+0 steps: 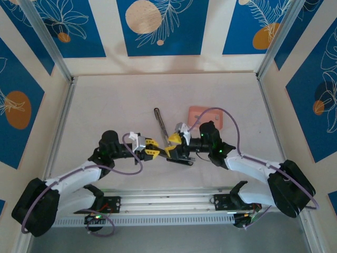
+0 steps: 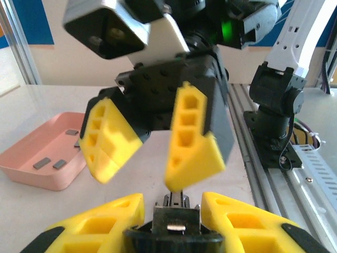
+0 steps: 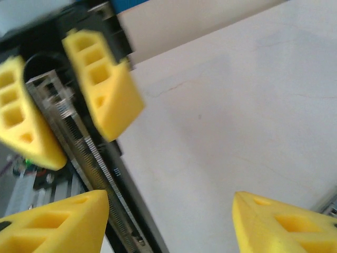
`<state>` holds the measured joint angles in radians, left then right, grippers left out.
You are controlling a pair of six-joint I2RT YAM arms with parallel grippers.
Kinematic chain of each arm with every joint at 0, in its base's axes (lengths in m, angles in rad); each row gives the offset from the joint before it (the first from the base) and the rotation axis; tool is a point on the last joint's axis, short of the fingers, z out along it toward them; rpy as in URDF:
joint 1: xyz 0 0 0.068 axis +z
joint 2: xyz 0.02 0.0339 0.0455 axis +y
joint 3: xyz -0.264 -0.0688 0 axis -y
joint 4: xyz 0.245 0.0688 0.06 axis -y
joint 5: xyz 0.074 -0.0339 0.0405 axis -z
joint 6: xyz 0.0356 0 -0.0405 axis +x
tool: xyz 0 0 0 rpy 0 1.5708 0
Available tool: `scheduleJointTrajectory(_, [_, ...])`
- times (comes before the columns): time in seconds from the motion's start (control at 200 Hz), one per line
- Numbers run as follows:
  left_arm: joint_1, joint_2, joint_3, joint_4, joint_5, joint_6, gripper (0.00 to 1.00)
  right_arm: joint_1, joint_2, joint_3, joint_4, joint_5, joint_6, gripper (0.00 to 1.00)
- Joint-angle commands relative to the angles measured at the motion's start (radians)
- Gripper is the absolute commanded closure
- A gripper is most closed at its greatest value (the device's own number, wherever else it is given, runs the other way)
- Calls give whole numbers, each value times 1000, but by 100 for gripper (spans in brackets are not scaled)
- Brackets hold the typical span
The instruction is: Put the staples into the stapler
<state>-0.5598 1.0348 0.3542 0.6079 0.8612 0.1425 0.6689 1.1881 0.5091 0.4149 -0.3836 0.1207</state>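
Left gripper (image 1: 154,148) is clamped on one end of the stapler (image 1: 159,122), with its fingers (image 2: 105,224) tight against both sides. Right gripper (image 1: 172,150) has its jaws wide apart and grips nothing; it sits tip to tip with the left gripper, right at the stapler. Stapler is held hinged open above mid-table. Staples (image 2: 42,163) lie loose in the pink tray (image 1: 197,112), near the right gripper on its far side.
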Motion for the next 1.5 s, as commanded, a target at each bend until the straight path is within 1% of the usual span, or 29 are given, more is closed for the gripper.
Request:
scheduleJointTrajectory(0.0, [-10, -74, 73, -274, -41, 171, 87, -55, -76, 54, -291, 86, 343, 36])
scheduleJointTrajectory(0.105, [-10, -105, 116, -436, -69, 245, 86, -84, -93, 66, -453, 96, 487, 38])
scheduleJointTrajectory(0.195, [-12, -115, 148, -547, -91, 299, 87, -113, -97, 57, -545, 39, 551, 38])
scheduleJointTrajectory(0.245, [-13, -115, 158, -583, -103, 318, 86, -130, -102, 56, -599, 33, 586, 38])
scheduleJointTrajectory(0.375, [-15, -115, 190, -664, -122, 351, 86, -181, -117, 49, -694, -24, 637, 37])
scheduleJointTrajectory(0.505, [-15, -114, 232, -781, -141, 417, 86, -234, -90, 51, -779, -74, 648, 38])
scheduleJointTrajectory(0.565, [-17, -116, 238, -798, -147, 432, 86, -244, -73, 45, -780, -103, 648, 40])
scheduleJointTrajectory(0.695, [-20, -119, 243, -818, -160, 445, 85, -245, -17, 44, -780, -118, 647, 45])
scheduleJointTrajectory(1.0, [-22, -117, 255, -857, -185, 467, 85, -241, 125, 68, -735, -160, 626, 51])
scheduleJointTrajectory(1.25, [-25, -121, 252, -858, -206, 470, 85, -203, 224, 86, -686, -182, 622, 56])
scheduleJointTrajectory(1.496, [-28, -119, 256, -869, -214, 468, 85, -168, 274, 104, -664, -178, 625, 59])
